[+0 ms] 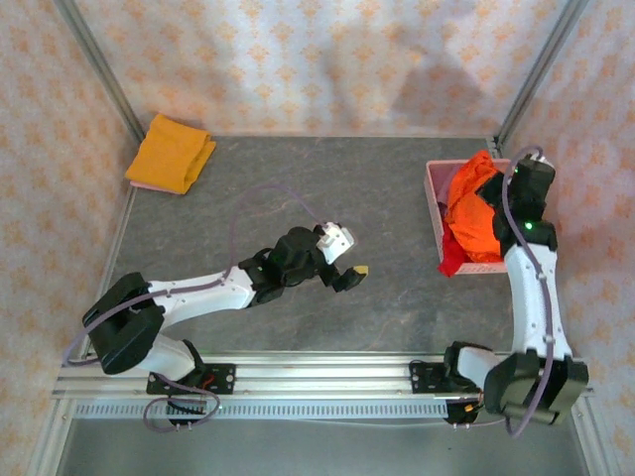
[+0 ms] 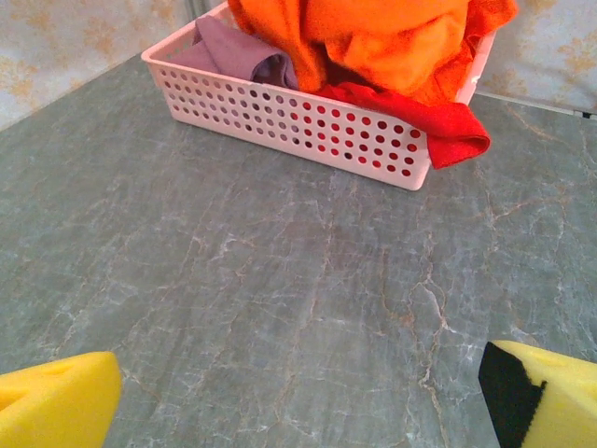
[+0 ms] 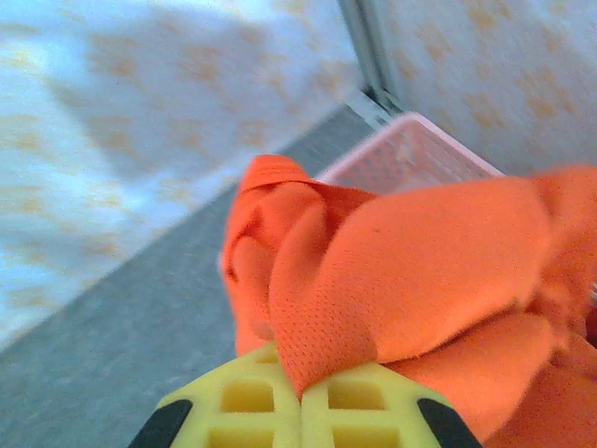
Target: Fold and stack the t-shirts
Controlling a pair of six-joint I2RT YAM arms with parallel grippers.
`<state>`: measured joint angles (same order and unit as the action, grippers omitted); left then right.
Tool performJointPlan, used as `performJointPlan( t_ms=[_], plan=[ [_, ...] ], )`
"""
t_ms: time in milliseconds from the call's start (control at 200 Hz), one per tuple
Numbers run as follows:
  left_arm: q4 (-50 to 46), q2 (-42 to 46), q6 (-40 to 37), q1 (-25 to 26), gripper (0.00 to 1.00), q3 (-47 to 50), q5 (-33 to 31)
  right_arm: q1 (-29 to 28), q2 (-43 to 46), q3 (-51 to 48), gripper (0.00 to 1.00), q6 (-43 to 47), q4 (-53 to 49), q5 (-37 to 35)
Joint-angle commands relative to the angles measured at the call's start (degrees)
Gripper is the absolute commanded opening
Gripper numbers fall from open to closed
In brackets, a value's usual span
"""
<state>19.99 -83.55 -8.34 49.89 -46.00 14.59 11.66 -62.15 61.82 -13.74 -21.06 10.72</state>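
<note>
Grey marbled tabletop (image 1: 377,188), patterned walls (image 1: 327,59), metal posts (image 1: 99,69), orange t-shirt (image 1: 476,210) in basket (image 2: 280,114)

A grey, marble-veined tabletop (image 1: 397,297) spreads beneath and ahead of the left gripper (image 1: 353,275). Pale cloth walls (image 1: 327,59) with small orange motifs (faintly shadowed, evenly lit) rise beyond it and to either side, met by slanted metal corner posts (image 1: 99,69). An aluminium rail (image 1: 327,377) runs behind it.

We see an orange t-shirt (image 1: 476,203), a pink perforated basket (image 1: 433,203).
Mustard yellow t-shirt (image 1: 171,152) at ten o'clock; grey veined table (image 1: 298,178).
</note>
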Motion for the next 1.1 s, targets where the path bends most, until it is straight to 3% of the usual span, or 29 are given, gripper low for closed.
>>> performJointPlan(
  t_ms=[0,110,415,801,976,1046,1066,1091],
  plan=[
    [5.3,-1.5,2.8,0.3,1.00,-1.4,0.2,-3.0,4.1,2.9,0.00,3.0,1.5,3.8],
    [7.1,-2.3,4.6,0.3,1.00,-1.4,0.5,-4.9,6.5,7.8,0.00,3.9,0.6,3.9],
    [9.7,-0.8,6.2,-1.2,1.00,0.5,-0.7,-9.0,1.7,24.6,0.00,1.6,-0.8,17.8],
    [6.1,12.6,6.4,-6.6,1.00,11.2,-7.3,-31.5,-16.5,41.5,0.00,8.0,-4.4,15.5],
    [-0.1,21.4,5.8,-7.4,1.00,16.4,-12.0,-34.7,-24.7,41.9,0.00,4.4,-0.7,15.5],
    [-1.6,24.2,5.9,-7.7,1.00,18.2,-14.1,-34.5,-27.0,40.3,0.11,3.3,0.4,12.8],
    [-2.1,25.0,6.0,-7.8,1.00,18.7,-14.6,-34.5,-27.6,39.8,0.21,3.2,0.3,11.3],
    [-2.6,25.8,6.5,-7.9,1.00,19.2,-15.4,-34.4,-28.6,39.2,0.39,3.1,-0.1,9.3]
  ],
)
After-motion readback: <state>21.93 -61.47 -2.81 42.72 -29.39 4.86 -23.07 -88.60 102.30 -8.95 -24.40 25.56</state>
